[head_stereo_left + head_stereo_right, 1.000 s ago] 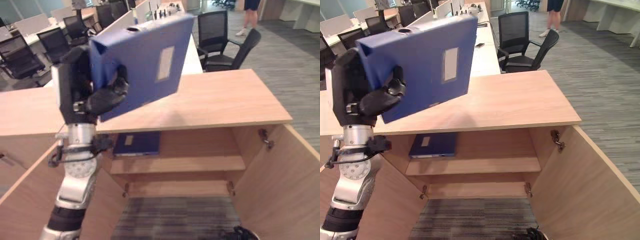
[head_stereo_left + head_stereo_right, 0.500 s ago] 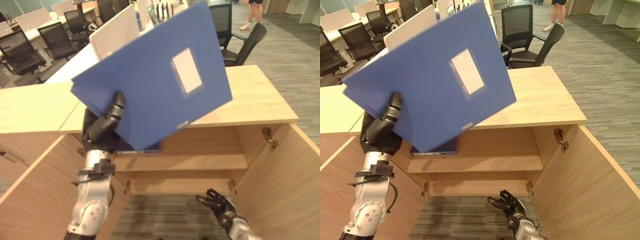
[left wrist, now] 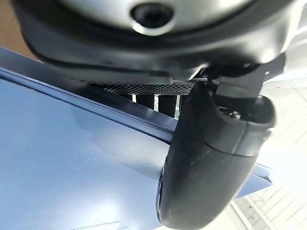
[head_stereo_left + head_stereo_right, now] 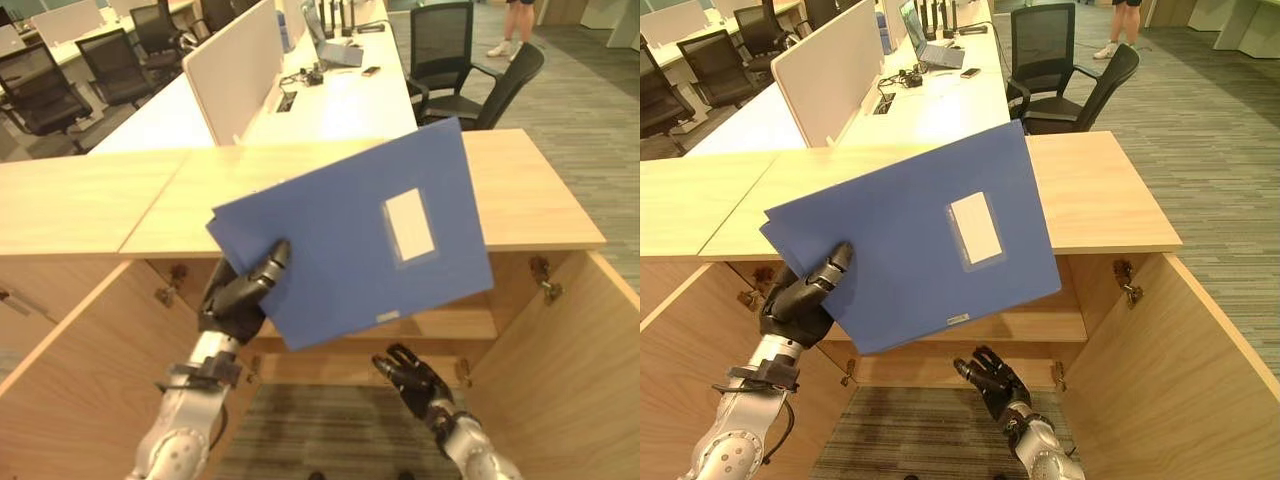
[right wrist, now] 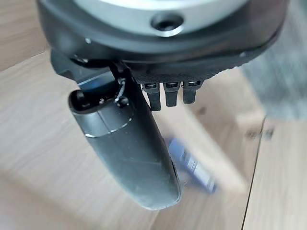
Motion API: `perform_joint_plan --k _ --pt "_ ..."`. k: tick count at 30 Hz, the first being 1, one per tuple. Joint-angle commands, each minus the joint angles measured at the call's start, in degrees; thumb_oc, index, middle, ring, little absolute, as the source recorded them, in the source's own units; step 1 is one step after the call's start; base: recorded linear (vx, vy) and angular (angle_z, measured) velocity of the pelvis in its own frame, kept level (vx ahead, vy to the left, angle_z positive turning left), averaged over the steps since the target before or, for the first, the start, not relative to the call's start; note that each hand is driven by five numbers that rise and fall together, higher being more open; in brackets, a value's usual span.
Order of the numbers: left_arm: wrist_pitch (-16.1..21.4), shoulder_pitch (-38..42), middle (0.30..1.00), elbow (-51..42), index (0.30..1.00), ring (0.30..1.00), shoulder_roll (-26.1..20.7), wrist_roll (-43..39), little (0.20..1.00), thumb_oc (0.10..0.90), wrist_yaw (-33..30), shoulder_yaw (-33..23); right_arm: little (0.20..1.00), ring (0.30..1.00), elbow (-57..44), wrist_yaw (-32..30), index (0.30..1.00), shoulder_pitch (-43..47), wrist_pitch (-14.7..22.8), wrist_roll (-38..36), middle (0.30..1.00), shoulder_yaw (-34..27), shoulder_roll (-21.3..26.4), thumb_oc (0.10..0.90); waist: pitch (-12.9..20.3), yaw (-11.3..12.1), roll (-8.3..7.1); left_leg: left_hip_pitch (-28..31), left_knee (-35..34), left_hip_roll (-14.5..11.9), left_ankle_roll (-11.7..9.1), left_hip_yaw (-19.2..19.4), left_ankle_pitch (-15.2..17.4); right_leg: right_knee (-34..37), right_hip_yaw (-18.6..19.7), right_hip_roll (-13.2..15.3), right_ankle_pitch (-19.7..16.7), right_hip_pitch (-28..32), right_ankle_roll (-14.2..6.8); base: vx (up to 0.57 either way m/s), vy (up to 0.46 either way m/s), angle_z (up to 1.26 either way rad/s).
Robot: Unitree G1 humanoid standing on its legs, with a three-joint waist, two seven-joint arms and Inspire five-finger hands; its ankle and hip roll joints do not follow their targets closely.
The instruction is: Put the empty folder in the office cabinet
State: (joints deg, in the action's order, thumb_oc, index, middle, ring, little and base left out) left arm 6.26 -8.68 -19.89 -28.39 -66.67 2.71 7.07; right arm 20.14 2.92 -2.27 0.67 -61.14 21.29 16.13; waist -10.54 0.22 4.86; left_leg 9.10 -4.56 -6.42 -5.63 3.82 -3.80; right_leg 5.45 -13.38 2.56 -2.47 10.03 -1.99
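- We see the blue folder (image 4: 360, 240) held up in the air in front of the open cabinet (image 4: 560, 370), tilted, its broad face with a pale label (image 4: 409, 224) turned toward us.
- Our left hand (image 4: 238, 297) grips the folder at its lower left corner, thumb lying across the front face and the rest of the hand behind it; the left wrist view shows the thumb (image 3: 211, 158) pressed onto the blue cover.
- Our right hand (image 4: 415, 378) hangs below the folder's lower edge, apart from it, fingers spread and holding nothing.
- Behind the folder lies the cabinet's wooden top (image 4: 520, 190), and both doors (image 4: 70, 380) stand swung open.
- A shelf (image 4: 1065, 325) shows inside the cabinet under the folder.
- In the right wrist view a second blue folder (image 5: 192, 165) lies on wood.
- Beyond the cabinet stand a white desk (image 4: 330, 95) with a divider panel (image 4: 235, 65) and black office chairs (image 4: 470, 70).
- A person's legs (image 4: 515, 25) show at the far right.
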Motion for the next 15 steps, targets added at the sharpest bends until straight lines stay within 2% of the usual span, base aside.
perform_joint_plan --k 1,9,15 --pt "4.85 4.69 0.300 -6.37 0.300 0.300 -0.04 0.17 0.300 0.400 4.25 -2.59 0.900 0.900 -11.96 7.56 0.900 4.38 2.64 -6.54 0.900 2.14 -0.42 0.800 1.86 -0.36 -1.90 2.18 4.63 -5.34 -5.34 -0.70 5.17 -2.07 -1.90 4.41 5.87 1.96 -4.91 0.00 0.000 0.00" --pt "5.22 4.61 0.300 -4.54 0.300 0.300 3.28 2.03 0.300 0.400 5.54 -3.07 0.900 0.900 -24.81 15.40 0.900 4.66 3.34 -10.62 0.900 5.04 2.47 0.800 2.19 -1.06 -2.23 2.43 4.46 -5.34 -5.15 -0.09 5.35 -2.20 -1.55 4.65 5.85 1.78 -5.03 0.00 0.001 0.00" --pt "5.38 5.05 0.300 -3.49 0.300 0.300 5.78 2.81 0.300 0.400 6.26 -2.76 0.900 0.900 -28.06 16.56 0.900 6.24 4.39 -10.58 0.900 5.60 2.25 0.800 2.29 -1.40 -2.23 2.51 4.61 -5.49 -5.14 0.44 5.52 -2.11 -1.22 4.70 5.73 1.64 -5.03 0.00 0.000 0.00"
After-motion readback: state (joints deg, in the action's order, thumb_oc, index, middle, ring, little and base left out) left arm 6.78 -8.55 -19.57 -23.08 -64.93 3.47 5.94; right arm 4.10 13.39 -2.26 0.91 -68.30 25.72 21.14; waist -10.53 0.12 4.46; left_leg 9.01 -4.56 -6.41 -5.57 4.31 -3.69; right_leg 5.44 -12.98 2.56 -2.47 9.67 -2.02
